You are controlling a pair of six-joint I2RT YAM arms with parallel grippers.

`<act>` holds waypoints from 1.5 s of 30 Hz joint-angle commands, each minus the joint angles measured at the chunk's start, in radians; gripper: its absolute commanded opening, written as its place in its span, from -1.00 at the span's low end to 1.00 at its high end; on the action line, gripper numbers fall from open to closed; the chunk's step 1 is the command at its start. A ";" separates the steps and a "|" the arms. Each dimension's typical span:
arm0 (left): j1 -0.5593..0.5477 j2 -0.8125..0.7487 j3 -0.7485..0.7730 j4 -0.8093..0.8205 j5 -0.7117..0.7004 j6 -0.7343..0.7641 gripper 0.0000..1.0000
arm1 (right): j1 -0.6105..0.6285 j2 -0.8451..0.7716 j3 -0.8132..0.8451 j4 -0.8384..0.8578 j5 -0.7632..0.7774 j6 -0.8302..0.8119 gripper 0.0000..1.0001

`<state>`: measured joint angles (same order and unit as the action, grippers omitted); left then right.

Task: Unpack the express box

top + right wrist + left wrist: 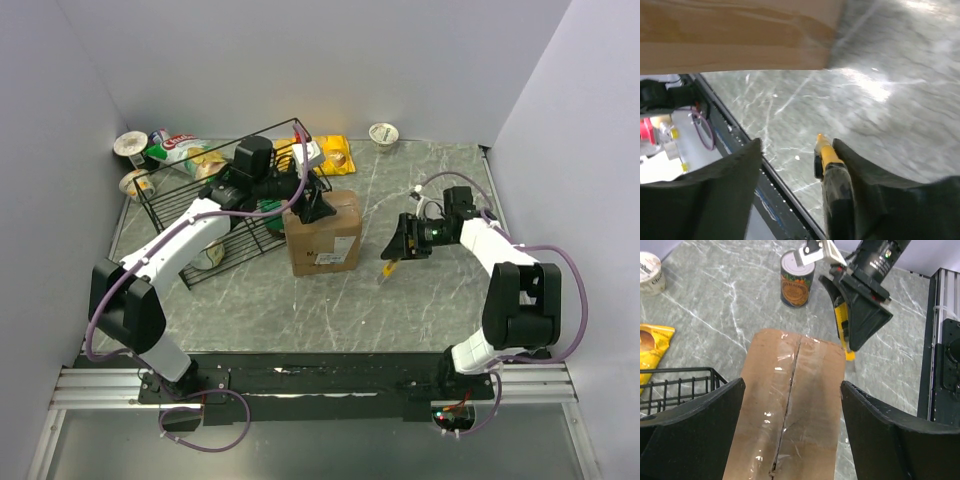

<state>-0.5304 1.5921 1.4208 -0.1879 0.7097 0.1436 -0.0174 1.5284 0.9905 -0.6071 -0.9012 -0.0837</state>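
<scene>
The brown, roughly cube-shaped cardboard express box [325, 240] is sitting upright near the middle of the grey marbled table [420, 300]. Clear tape is covering its flat top flaps, with a dark slit running along the centre seam.

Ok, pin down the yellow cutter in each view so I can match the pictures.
Top external: yellow cutter just right of centre, beside the express box.
Left wrist: yellow cutter upper right, beyond the box's far corner.
Right wrist: yellow cutter bottom centre.
Shared landmark: the express box, central, bottom-middle, then along the top.
</scene>
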 commanded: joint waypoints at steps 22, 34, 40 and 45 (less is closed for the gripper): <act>0.043 -0.031 0.036 -0.076 -0.049 0.201 0.64 | 0.000 -0.229 0.310 -0.233 0.095 -0.301 1.00; 0.043 -0.003 0.070 -0.251 -0.136 0.524 0.57 | 0.367 -0.111 0.366 0.227 0.307 -0.086 0.85; 0.041 0.005 0.044 -0.251 -0.127 0.547 0.55 | 0.458 -0.051 0.327 0.253 0.398 -0.105 0.81; 0.035 0.032 0.052 -0.275 -0.093 0.597 0.54 | 0.456 -0.031 0.287 0.251 0.398 -0.071 0.79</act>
<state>-0.4908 1.5932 1.4635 -0.4358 0.5823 0.6682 0.4335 1.4872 1.3102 -0.3683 -0.5220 -0.1890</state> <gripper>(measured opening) 0.770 0.901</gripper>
